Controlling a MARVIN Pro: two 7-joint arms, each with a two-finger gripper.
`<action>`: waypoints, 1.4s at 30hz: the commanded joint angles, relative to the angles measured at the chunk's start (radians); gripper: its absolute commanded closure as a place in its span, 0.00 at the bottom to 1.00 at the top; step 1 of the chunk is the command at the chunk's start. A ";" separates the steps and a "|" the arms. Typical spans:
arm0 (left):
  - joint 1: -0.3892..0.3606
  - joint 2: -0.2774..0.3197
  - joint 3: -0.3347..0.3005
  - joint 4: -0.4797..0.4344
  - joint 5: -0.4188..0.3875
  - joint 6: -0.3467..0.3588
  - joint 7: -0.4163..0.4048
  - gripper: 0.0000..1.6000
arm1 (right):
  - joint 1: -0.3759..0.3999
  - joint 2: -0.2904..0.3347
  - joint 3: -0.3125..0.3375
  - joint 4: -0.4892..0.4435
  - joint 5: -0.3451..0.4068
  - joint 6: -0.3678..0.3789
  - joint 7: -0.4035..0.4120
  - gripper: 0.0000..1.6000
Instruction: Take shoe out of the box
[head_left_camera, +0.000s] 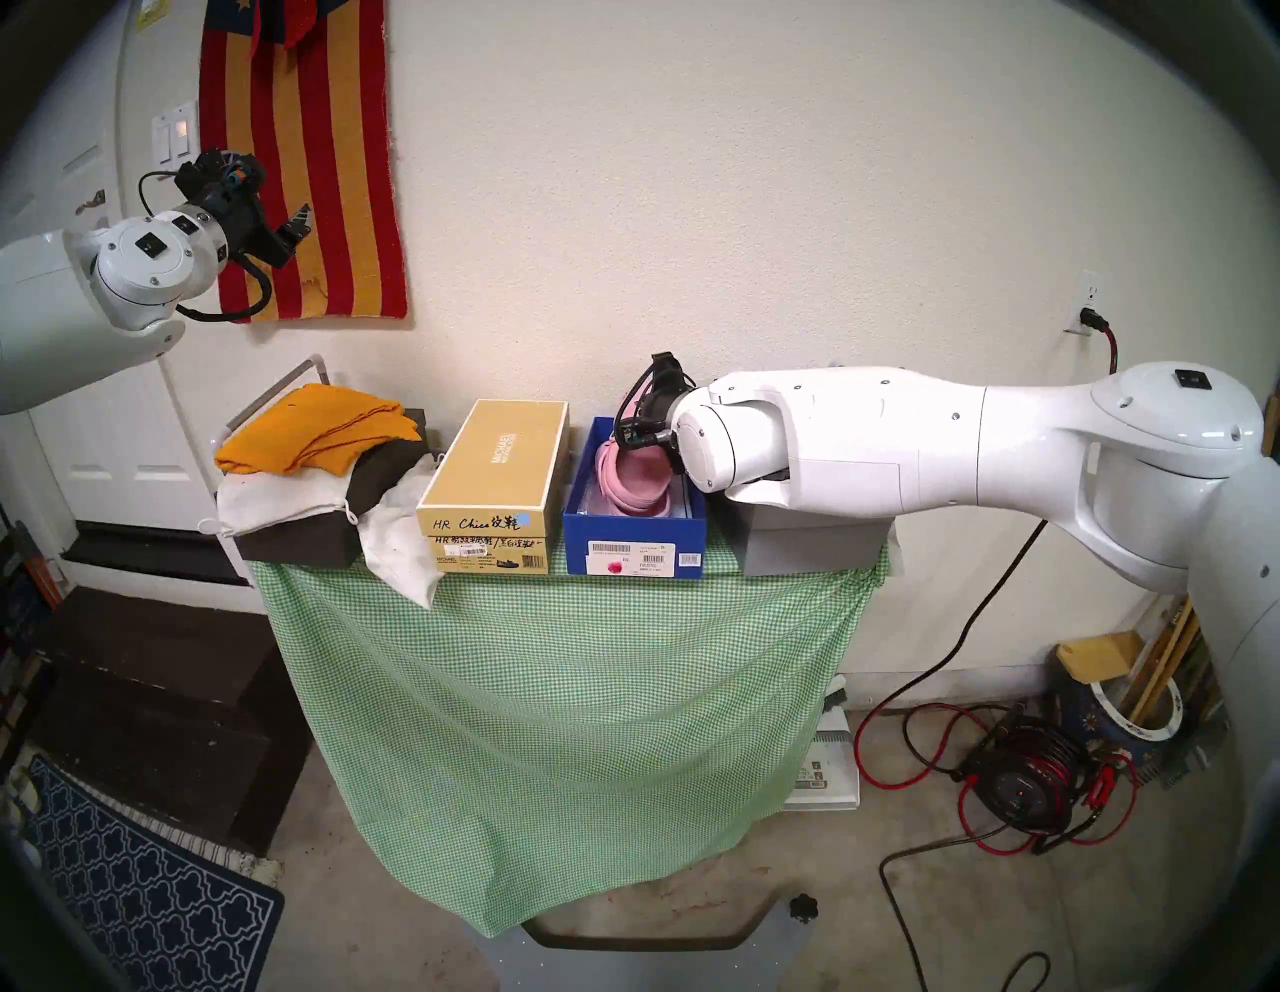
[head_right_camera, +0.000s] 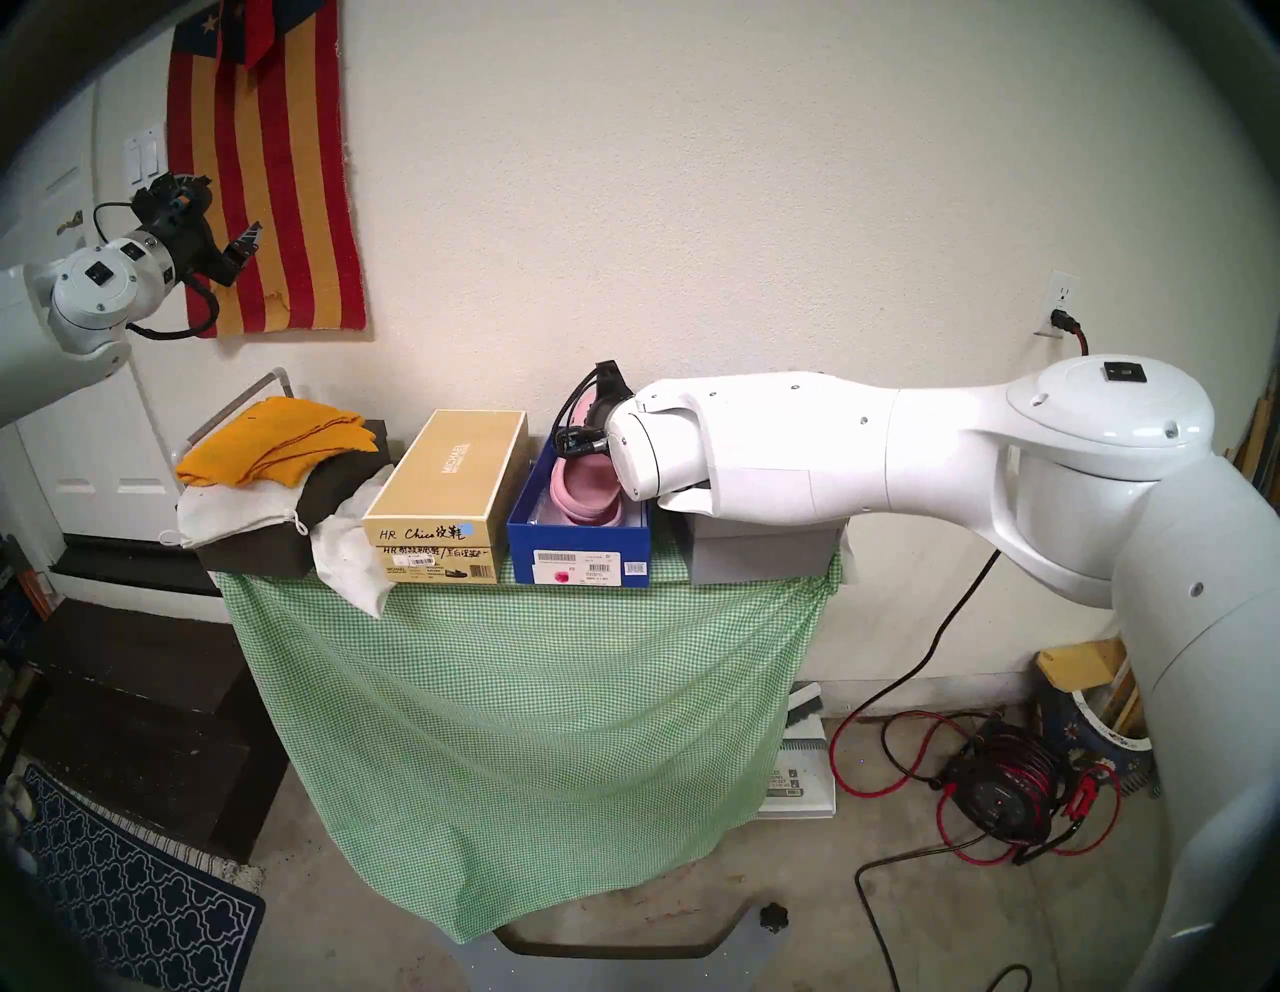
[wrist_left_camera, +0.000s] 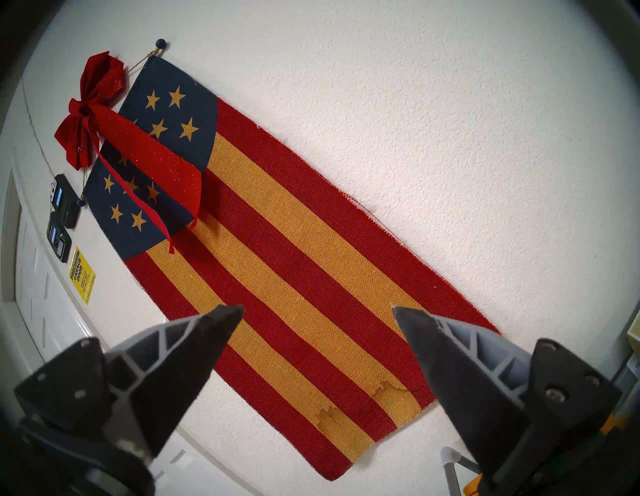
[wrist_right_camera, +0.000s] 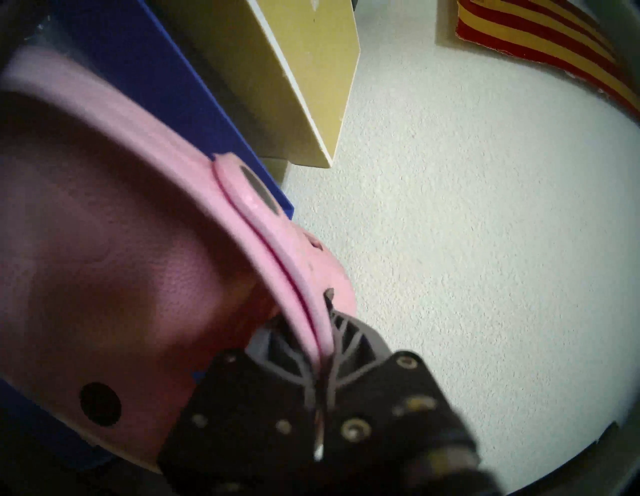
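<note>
Two arms, but only one is working: the right gripper (wrist_right_camera: 322, 332) has its jaws clamped on the rim of the pink rubbery clog (head_left_camera: 634, 478), which sits inside the deep royal-blue cardboard shoebox (head_left_camera: 634, 551) on the green-checked counter (head_left_camera: 554, 658). The left gripper (wrist_left_camera: 318, 311) hangs high by the striped wall flag (wrist_left_camera: 294, 259), jaws apart and empty. To lift cleanly, I'd raise straight up, clearing the box walls and the gold cardboard box (head_left_camera: 495, 471) just beside it.
</note>
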 joint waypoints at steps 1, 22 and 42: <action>0.000 0.000 0.000 0.000 0.000 0.000 0.000 0.00 | 0.106 0.003 -0.010 -0.044 -0.052 -0.012 0.030 1.00; 0.000 0.000 0.000 0.000 0.000 0.000 0.000 0.00 | 0.324 0.233 0.090 -0.215 -0.188 -0.139 0.299 1.00; 0.000 0.000 0.000 0.000 0.000 0.000 0.000 0.00 | 0.435 0.450 0.011 -0.313 -0.210 -0.480 0.574 1.00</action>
